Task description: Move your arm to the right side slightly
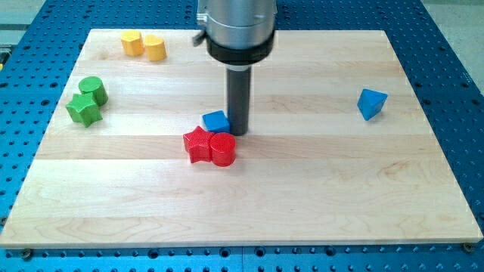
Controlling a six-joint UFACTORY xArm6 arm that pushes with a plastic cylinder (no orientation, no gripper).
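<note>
**A:** Looking at the counter (318, 189), where did my tip (239, 133) stand?

**B:** It rested near the middle, touching or just beside the right edge of a small blue block (215, 120), with the red star block (197, 143) and the red cylinder (223, 149) just below it toward the view's bottom. Whether the tip actually pressed on the blue block was hard to tell, since the rod hid that edge.

**A:** And the jaws?

**B:** None existed on this rig; the arm ended in a plain rod, so nothing was open, narrow or holding.

**A:** What else lay about?

**B:** Two yellow blocks (143, 45) sat at the view's top left, touching each other. A green cylinder (93, 90) and a green star block (83, 109) sat at the left edge. Another blue block (371, 103) stood well apart at the view's right.

**A:** How far along was the task?

**B:** I judged it not yet shown as done. The arm itself was the thing to move, and it stood about centre. A small slide toward the view's right remained, over bare wood, with nothing in the path until the far blue block.
</note>
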